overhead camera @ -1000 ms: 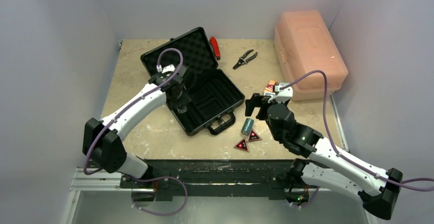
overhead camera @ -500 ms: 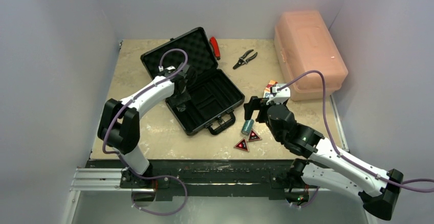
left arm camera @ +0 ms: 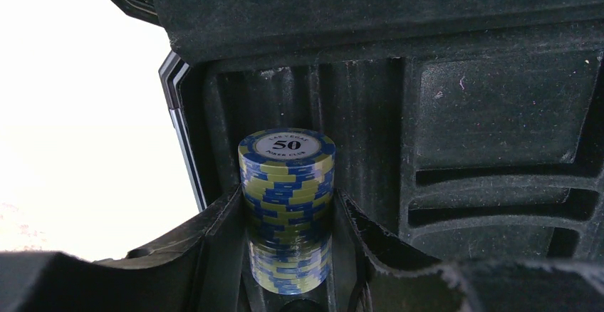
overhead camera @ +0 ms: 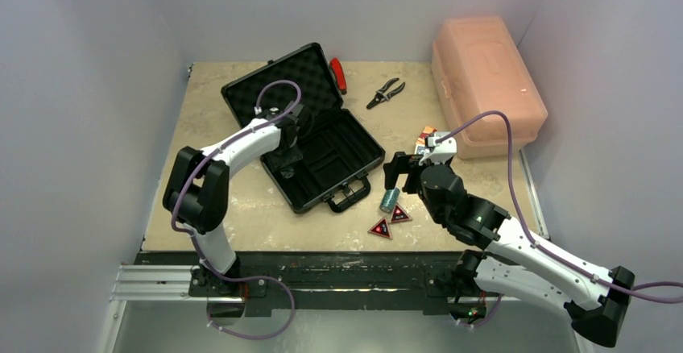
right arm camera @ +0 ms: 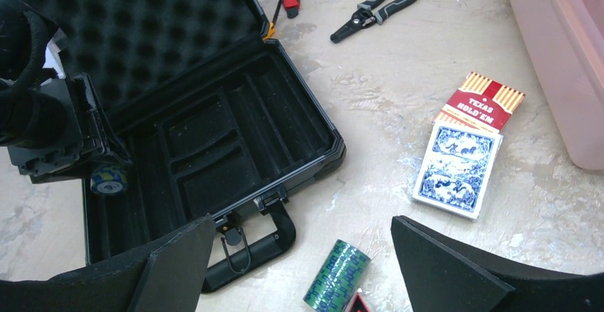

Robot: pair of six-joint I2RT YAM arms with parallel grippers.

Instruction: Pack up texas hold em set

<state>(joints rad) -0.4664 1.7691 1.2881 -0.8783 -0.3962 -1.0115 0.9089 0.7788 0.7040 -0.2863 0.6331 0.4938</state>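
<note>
Hovering just off the handle side of the briefcase, the right fingers are spread wide, with the teal chip roll lying on the worktop between and below them. Its long axis runs roughly parallel to the handle and crosswise to the fingers' closing line, so a straight descent should catch its round sides. This arm is plainly the nearer one. Inside the briefcase, at the end far from the roll, the left fingers pinch a blue-and-yellow chip stack lying lengthwise along a foam channel.
</note>
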